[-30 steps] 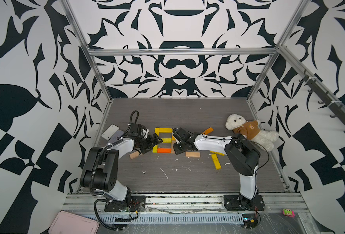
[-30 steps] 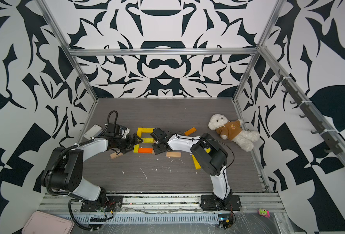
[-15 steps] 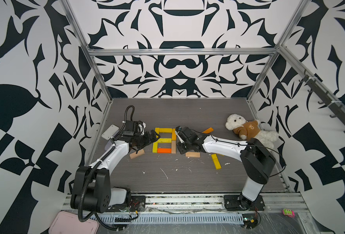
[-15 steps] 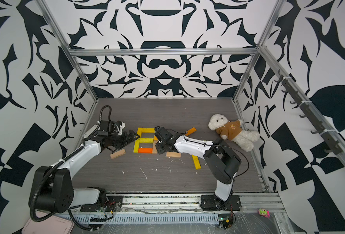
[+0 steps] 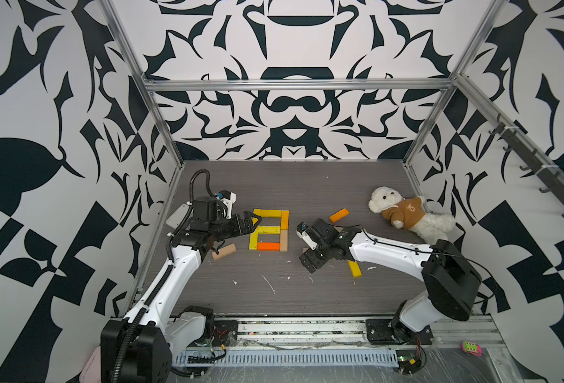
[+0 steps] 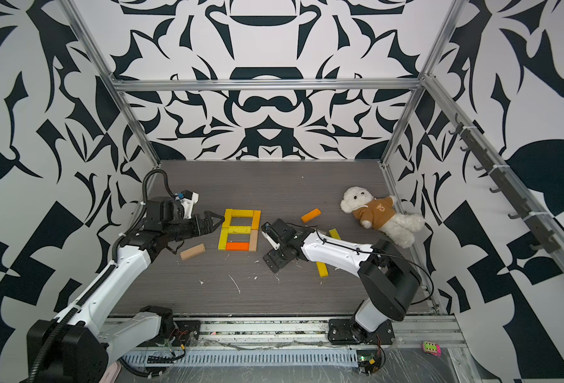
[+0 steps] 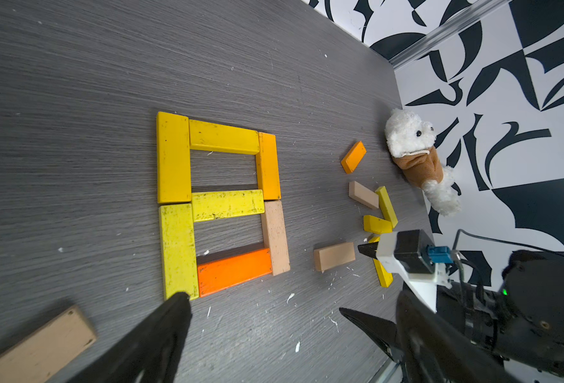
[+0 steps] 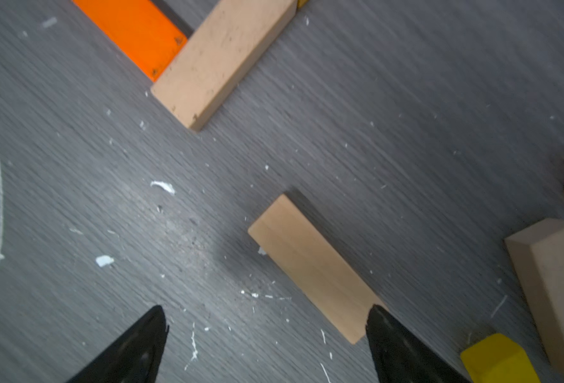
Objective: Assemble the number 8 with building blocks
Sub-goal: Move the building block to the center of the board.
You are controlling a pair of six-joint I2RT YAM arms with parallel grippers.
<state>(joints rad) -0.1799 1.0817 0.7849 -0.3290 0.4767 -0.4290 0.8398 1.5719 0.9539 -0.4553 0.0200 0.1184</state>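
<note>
Yellow-orange block 8 [image 5: 269, 229] lay flat; left gripper [image 5: 255, 225] gaped empty beside it, right gripper [image 8: 266, 307] spread wide, loose tan block [image 8: 310, 265] at fingertip.

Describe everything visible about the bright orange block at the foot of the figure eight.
The orange block is a flat rectangular plank, apparently painted wood, with small chips at one end. It lies flat on the grey table as the eight's bottom bar, one end against a yellow plank, the other against a tan plank. Nothing grips it.
</note>
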